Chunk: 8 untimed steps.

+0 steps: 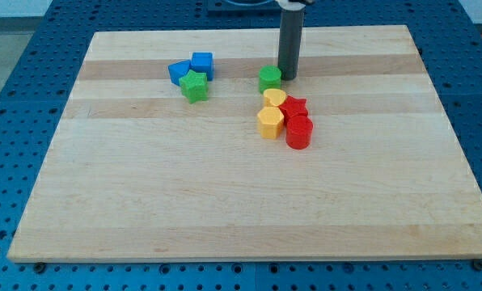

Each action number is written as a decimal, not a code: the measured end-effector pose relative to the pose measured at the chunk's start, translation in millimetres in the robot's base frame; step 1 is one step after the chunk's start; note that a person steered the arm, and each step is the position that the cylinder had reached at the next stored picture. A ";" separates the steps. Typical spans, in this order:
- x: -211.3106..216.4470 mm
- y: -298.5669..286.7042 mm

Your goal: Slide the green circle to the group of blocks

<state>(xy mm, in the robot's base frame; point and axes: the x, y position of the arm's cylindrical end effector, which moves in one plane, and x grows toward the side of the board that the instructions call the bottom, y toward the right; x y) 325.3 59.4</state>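
The green circle [269, 78] sits on the wooden board [225, 194], just above a group of blocks. The group holds a yellow heart [275, 99], a red star [295, 107], a yellow hexagon-like block [269, 123] and a red cylinder [298, 132], all close together. The green circle nearly touches the yellow heart. My tip [288, 76] stands right beside the green circle, at its upper right, touching or almost touching it.
A second cluster lies toward the view's upper left: a blue cube [201, 64], another blue block [179, 72] and a green star [195, 86]. Blue perforated table surrounds the board.
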 end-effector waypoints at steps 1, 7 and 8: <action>12.4 10.6; 20.9 -12.2; 16.7 -16.9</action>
<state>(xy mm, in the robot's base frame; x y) 342.0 42.5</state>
